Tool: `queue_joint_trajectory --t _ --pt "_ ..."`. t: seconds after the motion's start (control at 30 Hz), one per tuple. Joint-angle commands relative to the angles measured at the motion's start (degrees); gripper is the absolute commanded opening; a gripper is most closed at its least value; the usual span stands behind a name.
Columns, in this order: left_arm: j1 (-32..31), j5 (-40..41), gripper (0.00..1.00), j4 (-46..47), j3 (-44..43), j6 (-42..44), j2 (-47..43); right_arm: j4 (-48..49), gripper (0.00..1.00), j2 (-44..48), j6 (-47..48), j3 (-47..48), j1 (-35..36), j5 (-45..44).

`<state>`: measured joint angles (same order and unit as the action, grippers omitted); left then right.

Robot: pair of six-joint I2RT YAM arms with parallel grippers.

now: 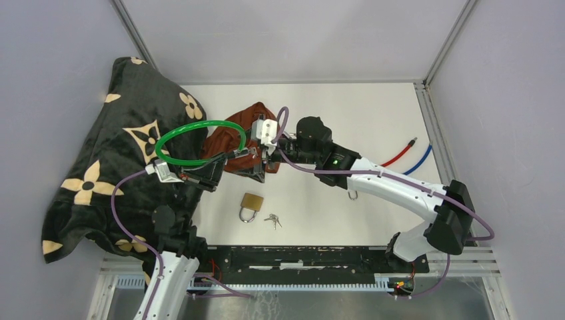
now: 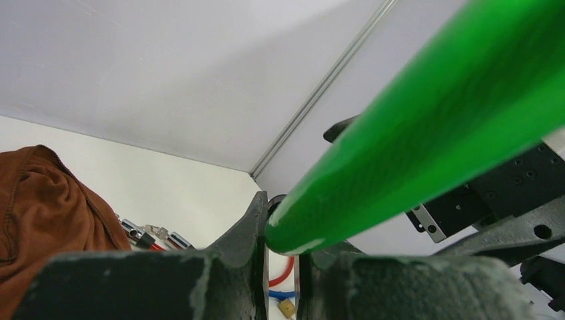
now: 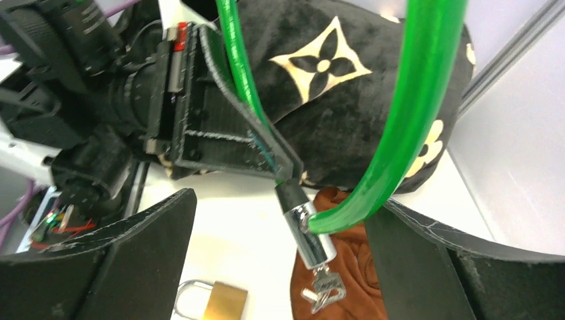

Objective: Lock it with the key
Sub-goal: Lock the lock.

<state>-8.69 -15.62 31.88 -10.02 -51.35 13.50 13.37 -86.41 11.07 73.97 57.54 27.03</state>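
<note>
Right wrist view gives us what counts. The silver barrel (image 3: 310,235) of the green cable lock (image 3: 413,113) hangs between the widely spread fingers of the right gripper (image 3: 283,200) and touches neither. Its long axis runs down the picture, with the key (image 3: 323,288) at the lower end, toward our palm, so we judge the right arm nearer for the turn. Left wrist view shows only the left gripper (image 2: 280,233) clamped narrow on the green cable. Top view shows the key between the grippers, and the loop raised over the brown cloth (image 1: 226,137), with a brass padlock (image 1: 251,204) lying apart on the table (image 1: 373,113).
</note>
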Motion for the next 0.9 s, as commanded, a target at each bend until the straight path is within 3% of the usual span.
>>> queue_joint_trajectory --t 0.0,0.1,0.23,0.3,0.43,0.57,0.87 --pt "0.34 -0.92 0.02 4.96 -2.37 2.55 -0.49 -8.87 0.98 4.45 4.66 -0.43 -2.57 6.94" --pt "0.30 -1.54 0.02 5.23 -2.45 3.47 -0.42 -12.24 0.97 4.52 4.93 -0.42 -6.87 14.13" --pt "0.34 -2.31 0.02 5.48 -2.71 3.89 -0.31 -12.49 0.85 1.53 1.90 1.89 -12.58 22.25" --pt "0.41 -2.47 0.02 5.19 -2.94 3.68 -0.31 -17.39 0.79 -1.73 3.05 6.45 -13.09 22.87" --pt "0.40 -2.74 0.02 5.06 -3.16 3.47 -0.05 -22.44 0.77 -6.16 3.67 11.01 -13.02 24.40" --pt "0.42 -2.60 0.02 5.09 -3.08 2.66 0.21 -21.56 0.71 -6.93 2.77 10.47 -12.93 23.61" --pt "0.42 -2.23 0.02 5.18 -2.98 2.26 -0.03 -17.72 0.50 -8.32 0.36 9.63 -12.10 23.90"
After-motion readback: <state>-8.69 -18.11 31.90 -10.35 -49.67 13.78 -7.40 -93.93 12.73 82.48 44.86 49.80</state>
